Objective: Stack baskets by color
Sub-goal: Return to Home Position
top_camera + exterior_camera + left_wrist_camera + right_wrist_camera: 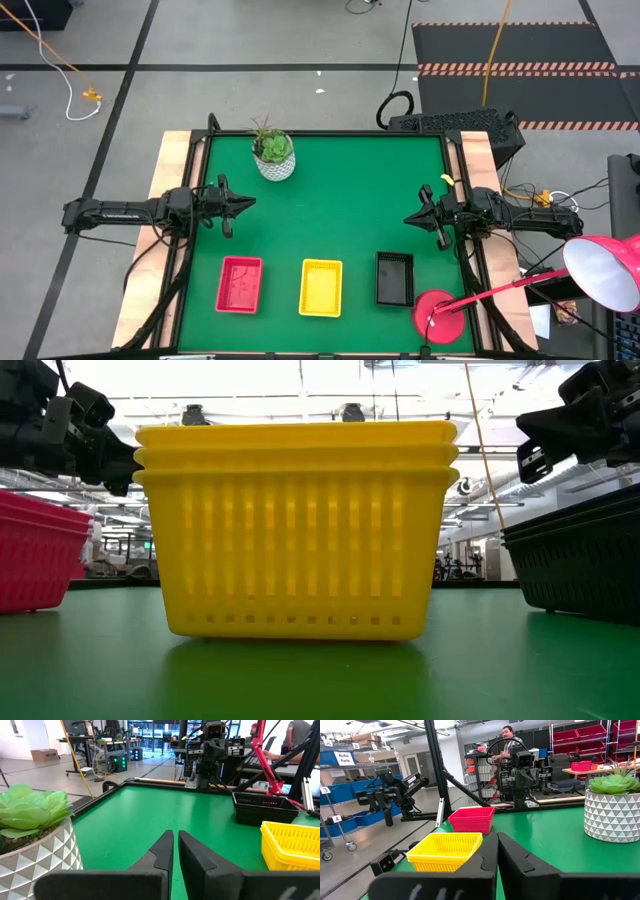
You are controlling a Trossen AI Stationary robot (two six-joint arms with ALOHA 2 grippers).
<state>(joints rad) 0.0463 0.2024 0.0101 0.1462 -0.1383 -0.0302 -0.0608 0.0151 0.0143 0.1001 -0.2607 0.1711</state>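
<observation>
Three basket stacks stand in a row near the table's near edge: red [240,284] at the left, yellow [321,287] in the middle, black [394,277] at the right. In the low view the yellow stack [295,530] shows three nested rims and rests on its bottom on the green mat. My left gripper [245,204] hangs level over the table's left side, shut and holding nothing [175,837]. My right gripper [410,217] hangs level over the right side, shut and holding nothing [497,840]. Both are above and behind the baskets, touching none.
A white patterned pot with a succulent [273,155] stands at the far left of the mat, near my left gripper. A round red lamp base [438,318] sits at the near right corner beside the black stack. Bare green mat [340,200] lies between the arms.
</observation>
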